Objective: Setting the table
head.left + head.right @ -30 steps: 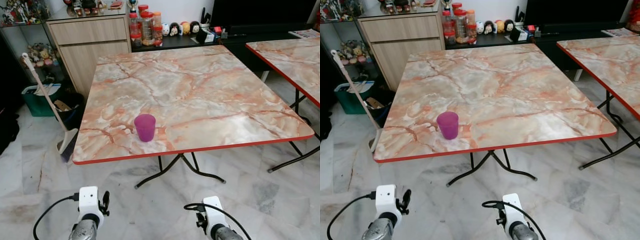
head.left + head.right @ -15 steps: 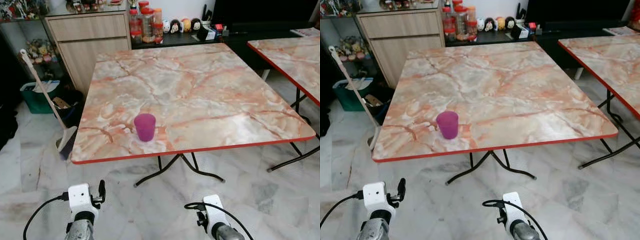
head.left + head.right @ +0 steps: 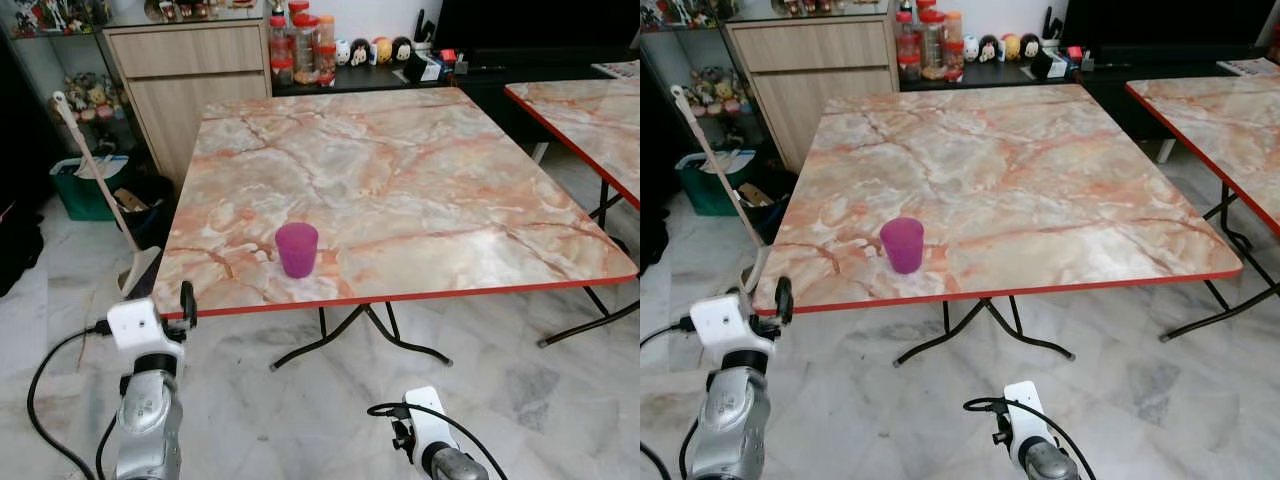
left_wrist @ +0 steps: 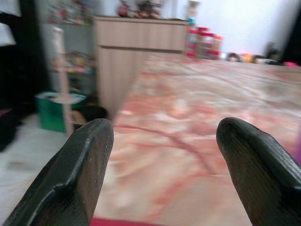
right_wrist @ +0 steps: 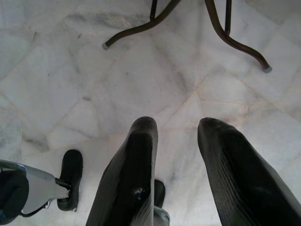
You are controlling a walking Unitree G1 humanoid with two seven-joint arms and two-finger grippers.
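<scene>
A purple cup [image 3: 297, 248] stands upright on the marble-pattern table [image 3: 420, 160], close to its red front edge and left of centre. My left arm [image 3: 145, 400] is raised beside the table's front left corner. Its gripper [image 4: 164, 136] is open with nothing between the fingers and looks across the tabletop [image 4: 188, 113] from just off the edge. My right arm [image 3: 428, 455] hangs low in front of the table. Its gripper [image 5: 176, 129] points down at the floor, fingers a little apart and holding nothing.
A second marble table [image 3: 590, 110] stands to the right. A broom [image 3: 100, 195] leans by a green bin [image 3: 85, 190] left of the table. Behind are a wooden cabinet [image 3: 190, 70] and jars [image 3: 300, 35]. Curved black table legs [image 3: 360, 330] stand on the marble floor.
My left arm has risen from low in front of me to the height of the table's front left corner. The right arm has stayed put. The camera shifted slightly.
</scene>
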